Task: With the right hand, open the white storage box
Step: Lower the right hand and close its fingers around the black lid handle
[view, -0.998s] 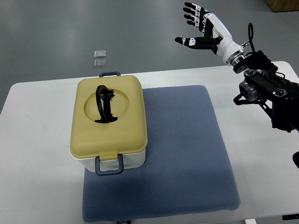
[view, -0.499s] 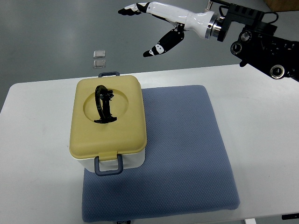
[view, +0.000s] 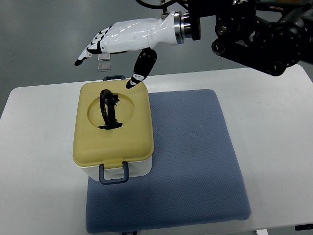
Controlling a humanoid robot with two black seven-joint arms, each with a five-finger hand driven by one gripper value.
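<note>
top view: our right robot hand hovers released over the storage box near the table's left edge; the rigid lid looks light, best gripped by its black handle.

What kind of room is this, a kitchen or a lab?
Probably a lab or test room: a plain white table on bare grey floor, a blue mat, one storage box, and a robot hand.
</note>
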